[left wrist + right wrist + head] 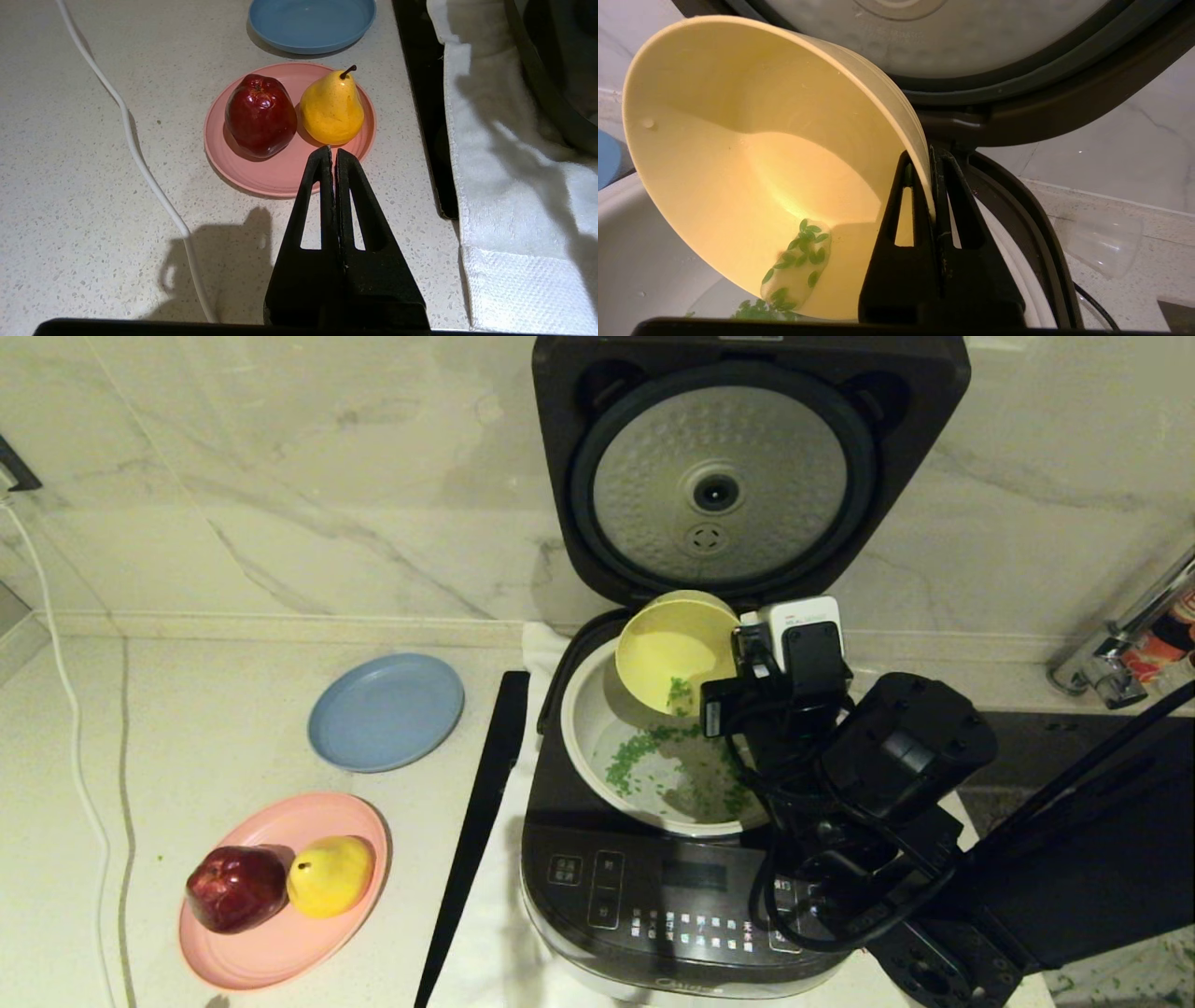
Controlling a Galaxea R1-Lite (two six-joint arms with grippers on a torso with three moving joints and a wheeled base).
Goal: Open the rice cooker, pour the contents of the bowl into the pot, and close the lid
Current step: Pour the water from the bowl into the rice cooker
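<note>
Bowl [752,154] rim is pinched by right gripper [930,154], tilted over pot [597,709]; lid [738,467] close behind. Left gripper [332,151] closed, empty, nr pink plate [275,175].

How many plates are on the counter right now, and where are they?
2. A flat round blue plate lies empty on the counter left of the dark rice cooker. A round pink plate nearer the robot holds a red apple and a yellow pear.
</note>
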